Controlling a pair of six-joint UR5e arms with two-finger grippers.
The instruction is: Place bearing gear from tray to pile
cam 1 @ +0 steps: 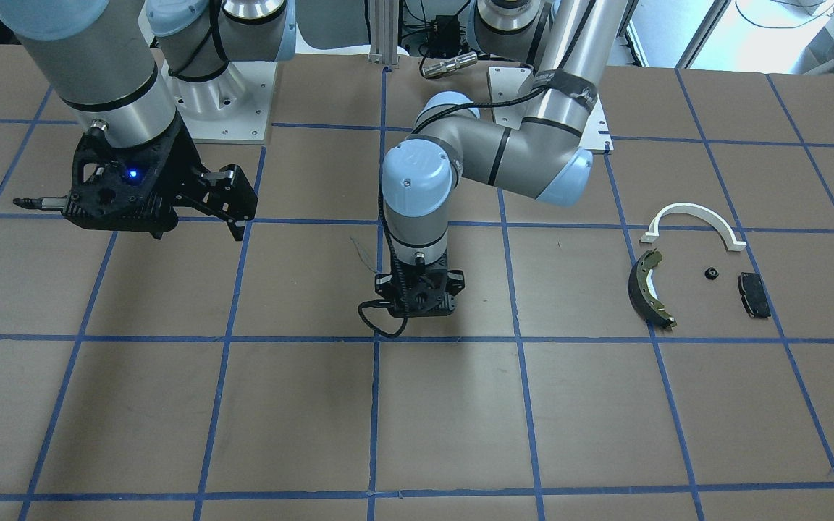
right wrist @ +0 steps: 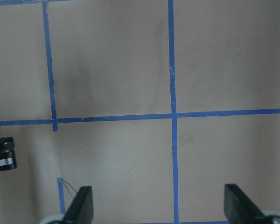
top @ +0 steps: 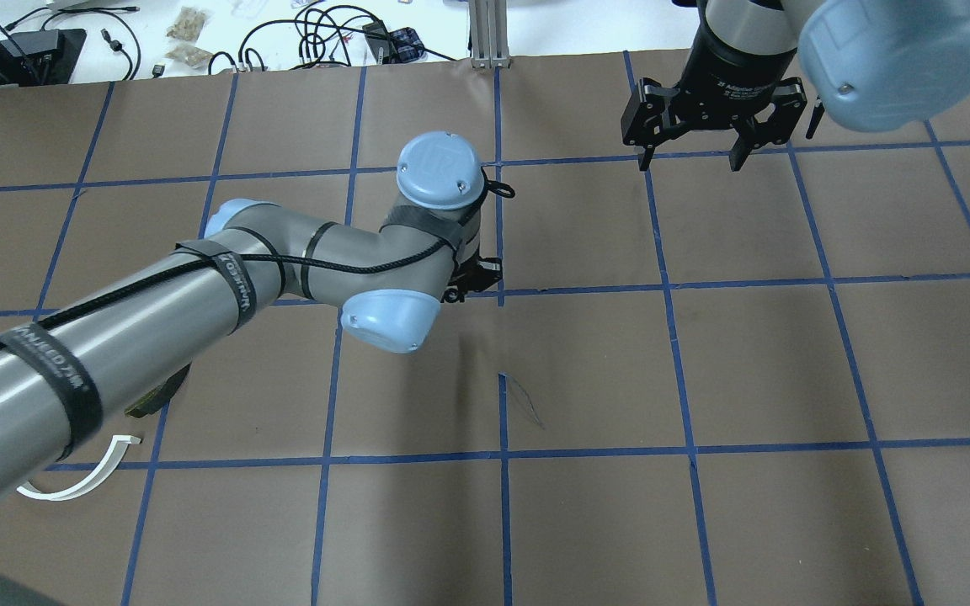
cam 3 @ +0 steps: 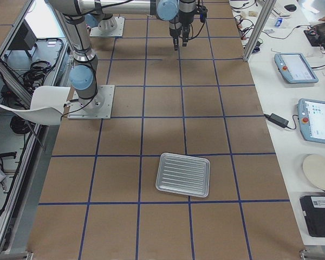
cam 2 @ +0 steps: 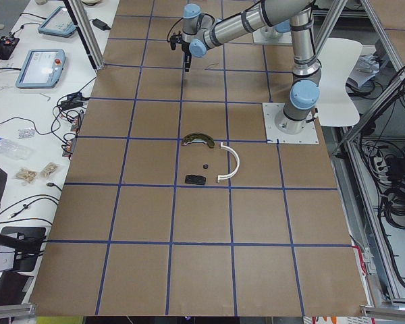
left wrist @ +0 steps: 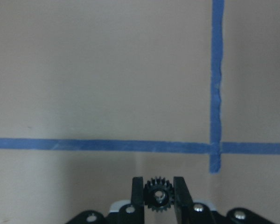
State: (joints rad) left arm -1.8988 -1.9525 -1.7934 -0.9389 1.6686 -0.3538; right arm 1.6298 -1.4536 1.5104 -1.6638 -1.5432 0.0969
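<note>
My left gripper (left wrist: 158,195) is shut on a small black toothed bearing gear (left wrist: 158,199) and holds it just above the brown table near a blue tape crossing at the table's middle (cam 1: 417,307). The pile lies to that arm's side: a white half-ring arc (cam 1: 692,219), a dark brake shoe with olive rim (cam 1: 649,288), a small black pad (cam 1: 754,294) and a tiny black nut (cam 1: 711,273). The ribbed metal tray (cam 3: 183,174) stands far off on the right arm's side. My right gripper (top: 691,160) is open and empty, raised above the table.
The table is brown paper marked with a blue tape grid. The arms' base plates (cam 1: 225,101) stand at the robot's edge. A thin loose wire (top: 523,400) lies near the middle. Tablets and cables sit on the side bench (cam 3: 298,67).
</note>
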